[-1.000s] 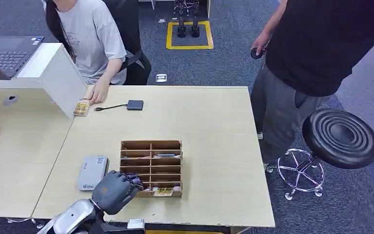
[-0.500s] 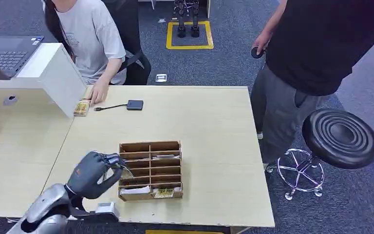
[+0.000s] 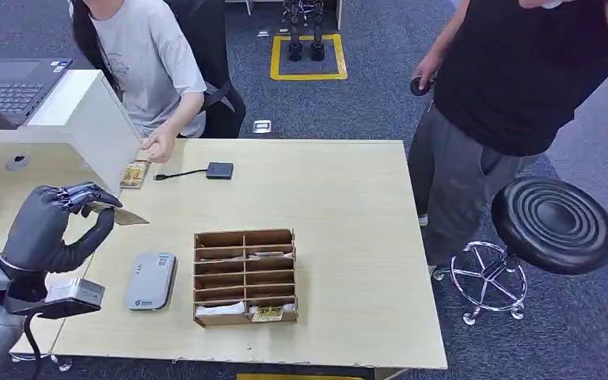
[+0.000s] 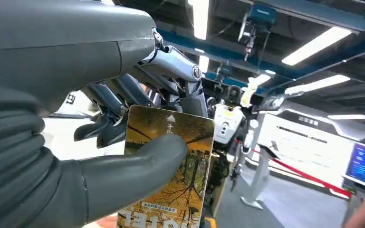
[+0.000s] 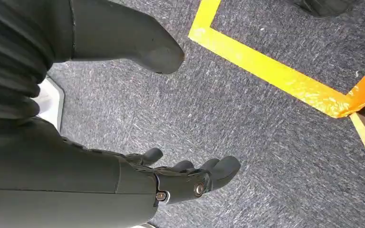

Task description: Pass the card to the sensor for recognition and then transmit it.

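The left hand (image 3: 47, 229) is raised above the left end of the light wooden table (image 3: 348, 206), over the seam where it meets the neighbouring desk (image 3: 8, 285). It pinches a card (image 3: 120, 215) between the thick grey thumb (image 4: 138, 166) and the darker fingers (image 4: 109, 102); the remaining fingers curl in behind the card. The card is held clear of the tabletop, roughly level in the head view, its free end pointing toward the table's middle.

Open room: bare tabletop lies to the right of the wooden slotted organizer (image 3: 245, 277), out to the far right edge. The organizer stands near the front edge, with a few cards lying in its slots. Just left of it lies a flat grey card reader (image 3: 150, 280) with rounded corners, below and slightly right of the held card. At the back-left corner sit a small dark square device (image 3: 219, 169) on a cable and a second card (image 3: 134, 174) beside a white partition (image 3: 87, 119).

The held card is rectangular, glossy, printed with golden autumn trees and white lettering, as seen from the left wrist.

A seated person's hand (image 3: 161, 146) hovers at the back-left edge. A standing person (image 3: 507, 79) is beside the right edge, next to a black ribbed stool (image 3: 552, 226) on a chrome base.

The right hand (image 5: 171, 180) hangs over grey carpet (image 5: 266, 142) with yellow tape, fingers loosely apart, holding nothing.
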Motion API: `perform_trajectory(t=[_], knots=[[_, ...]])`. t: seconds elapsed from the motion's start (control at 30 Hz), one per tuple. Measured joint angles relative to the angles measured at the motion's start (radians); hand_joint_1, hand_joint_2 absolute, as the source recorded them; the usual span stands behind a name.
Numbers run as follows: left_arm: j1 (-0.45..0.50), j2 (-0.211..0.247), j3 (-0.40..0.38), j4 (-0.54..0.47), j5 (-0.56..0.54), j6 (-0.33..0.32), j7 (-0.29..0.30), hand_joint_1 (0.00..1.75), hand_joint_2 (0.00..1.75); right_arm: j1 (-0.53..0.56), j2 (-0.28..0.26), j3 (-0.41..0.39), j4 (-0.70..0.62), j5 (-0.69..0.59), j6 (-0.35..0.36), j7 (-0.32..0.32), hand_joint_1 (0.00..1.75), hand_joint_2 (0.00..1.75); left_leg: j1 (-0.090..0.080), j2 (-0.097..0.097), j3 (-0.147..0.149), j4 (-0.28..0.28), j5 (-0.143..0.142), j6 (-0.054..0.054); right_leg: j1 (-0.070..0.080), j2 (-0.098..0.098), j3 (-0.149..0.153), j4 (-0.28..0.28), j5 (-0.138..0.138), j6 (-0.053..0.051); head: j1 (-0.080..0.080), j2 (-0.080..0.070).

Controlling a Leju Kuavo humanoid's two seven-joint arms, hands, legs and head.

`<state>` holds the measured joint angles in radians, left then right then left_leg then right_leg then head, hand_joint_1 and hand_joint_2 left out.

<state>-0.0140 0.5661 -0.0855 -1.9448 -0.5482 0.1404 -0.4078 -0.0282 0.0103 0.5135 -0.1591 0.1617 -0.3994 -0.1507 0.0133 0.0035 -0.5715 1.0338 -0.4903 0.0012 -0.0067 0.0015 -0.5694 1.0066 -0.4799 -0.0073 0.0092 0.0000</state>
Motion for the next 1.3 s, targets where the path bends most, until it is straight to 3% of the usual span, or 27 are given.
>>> perform_trajectory(t=[0.17,0.3,0.47,0.7,1.13,1.17,1.2,1.3], knots=[[0.002,-0.006,0.021,0.001,-0.031,0.006,0.016,1.75,1.75,0.000,0.000,0.000,0.000,0.001,0.000,0.004,0.00,1.75,0.000,0.000,0.000,0.000,0.000,0.000,0.000,0.000,0.000,0.000,0.000,0.000,0.000,0.000],[-0.005,-0.034,0.021,0.045,-0.203,0.076,0.117,1.75,1.75,0.000,0.003,0.000,0.000,0.011,0.000,0.009,0.00,1.75,0.000,0.000,0.000,0.000,0.000,0.000,0.000,0.000,0.000,0.000,0.000,0.000,0.000,0.000],[-0.046,-0.084,0.019,0.219,-0.313,0.165,0.209,1.75,1.75,-0.001,0.008,0.000,-0.002,0.021,0.000,0.010,0.00,1.75,0.000,0.000,0.001,0.000,0.000,0.000,0.000,0.000,0.000,0.000,0.000,0.000,0.000,0.000],[-0.053,-0.118,0.019,0.361,-0.341,0.221,0.218,1.75,1.75,-0.001,0.008,0.000,-0.002,0.029,0.000,0.016,0.00,1.75,0.000,0.000,0.000,0.000,0.000,0.000,0.000,0.000,0.000,0.000,0.000,0.000,0.000,0.000],[-0.054,-0.132,0.019,0.407,-0.348,0.222,0.219,1.73,1.75,-0.001,0.008,0.000,-0.002,0.039,0.002,0.025,0.00,1.75,0.000,0.000,0.000,0.000,0.000,0.000,0.000,0.000,0.000,0.000,0.000,0.000,0.000,0.000],[-0.054,-0.133,0.019,0.407,-0.348,0.222,0.219,1.27,1.75,-0.002,0.008,0.000,-0.003,0.039,0.002,0.025,0.00,1.75,0.000,0.000,0.000,0.000,0.000,0.000,0.000,0.000,0.000,0.000,0.000,0.000,0.000,0.000],[-0.054,-0.133,0.019,0.408,-0.348,0.221,0.219,0.00,1.75,-0.002,0.008,0.000,-0.003,0.039,0.001,0.025,0.00,1.75,0.000,0.000,0.000,0.000,0.000,0.000,0.000,0.000,0.000,0.000,0.000,0.000,0.000,0.000],[-0.058,-0.133,0.019,0.412,-0.339,0.221,0.219,0.00,1.75,-0.005,0.008,0.000,-0.004,0.040,0.001,0.027,0.00,1.75,0.000,0.000,0.000,0.000,0.000,0.000,0.000,0.000,0.000,0.000,0.000,0.000,0.000,0.000]])
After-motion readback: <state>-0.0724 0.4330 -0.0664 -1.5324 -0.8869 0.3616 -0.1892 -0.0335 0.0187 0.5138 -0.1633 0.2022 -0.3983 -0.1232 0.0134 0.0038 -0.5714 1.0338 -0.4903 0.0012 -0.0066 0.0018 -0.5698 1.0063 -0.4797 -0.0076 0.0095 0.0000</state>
